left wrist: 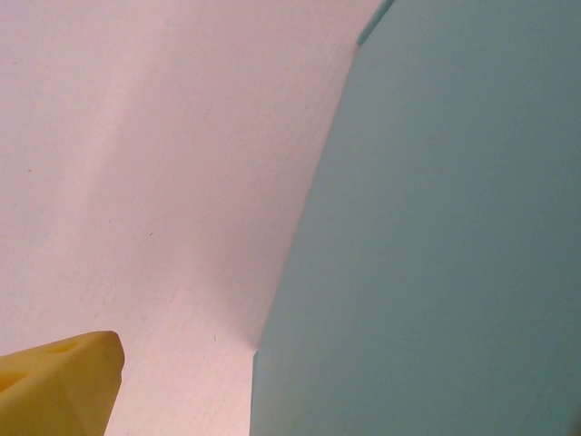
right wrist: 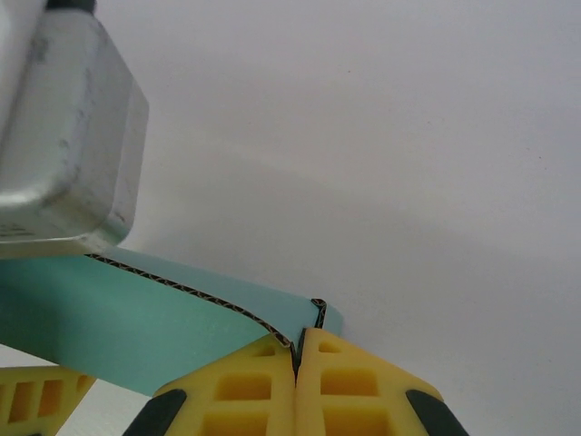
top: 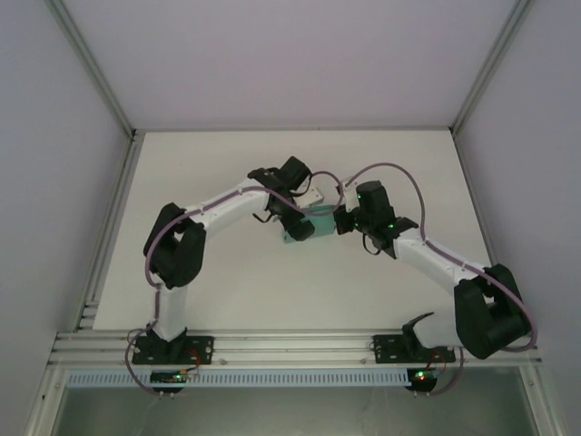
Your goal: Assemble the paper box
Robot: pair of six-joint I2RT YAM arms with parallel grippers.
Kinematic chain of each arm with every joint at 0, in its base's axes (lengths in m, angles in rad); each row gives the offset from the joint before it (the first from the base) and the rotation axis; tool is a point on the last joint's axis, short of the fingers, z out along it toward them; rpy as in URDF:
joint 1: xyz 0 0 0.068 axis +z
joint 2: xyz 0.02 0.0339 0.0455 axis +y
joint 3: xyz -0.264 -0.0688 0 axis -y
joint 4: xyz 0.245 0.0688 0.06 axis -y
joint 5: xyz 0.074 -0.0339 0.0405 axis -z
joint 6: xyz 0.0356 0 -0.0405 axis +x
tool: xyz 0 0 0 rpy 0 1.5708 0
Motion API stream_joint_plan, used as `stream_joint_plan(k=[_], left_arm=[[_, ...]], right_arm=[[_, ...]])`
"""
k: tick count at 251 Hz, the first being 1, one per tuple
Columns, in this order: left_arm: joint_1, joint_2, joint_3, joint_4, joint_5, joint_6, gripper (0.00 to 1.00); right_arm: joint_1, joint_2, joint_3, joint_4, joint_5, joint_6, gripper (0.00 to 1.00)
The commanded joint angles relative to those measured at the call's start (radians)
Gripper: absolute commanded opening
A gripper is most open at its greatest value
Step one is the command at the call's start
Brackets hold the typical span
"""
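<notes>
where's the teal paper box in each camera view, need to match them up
top external: paper box is a small teal patch at mid-table.
left wrist: paper box covers the right half, close up.
right wrist: paper box at lower left, its edge pinched in the right gripper.
shared landmark: the white table under the box.

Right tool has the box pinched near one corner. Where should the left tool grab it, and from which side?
Probably the thin ridged edge of the box at the end away from the right tool, coming in from the left. The panel is flat and thin, so the open left tool can straddle that edge.
</notes>
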Motion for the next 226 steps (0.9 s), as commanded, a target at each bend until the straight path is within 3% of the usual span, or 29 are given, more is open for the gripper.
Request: stream_joint_plan(k=[1, 50, 88, 112, 171, 226], left_arm=[[0.0, -0.13, -0.036, 0.048, -0.031, -0.082, 1.0], [0.0, -0.279, -0.156, 0.035, -0.155, -0.263, 0.99], [0.008, -0.332, -0.23, 0.031, -0.148, -0.329, 0.64], [0.01, -0.331, -0.226, 0.008, -0.109, -0.349, 0.5], [0.01, -0.32, -0.241, 0.028, -0.076, -0.347, 0.4], [0.015, -0.328, -0.28, 0.027, -0.068, -0.367, 0.42]], right_arm=[[0.029, 0.03, -0.012, -0.125, 0.06, 0.038, 0.0], [0.045, 0.023, 0.013, -0.177, 0.082, 0.067, 0.0], [0.049, 0.037, 0.038, -0.214, 0.084, 0.069, 0.0], [0.048, 0.043, 0.053, -0.222, 0.078, 0.069, 0.0], [0.049, 0.081, 0.093, -0.255, 0.049, 0.082, 0.0], [0.05, 0.1, 0.11, -0.269, 0.035, 0.091, 0.0]])
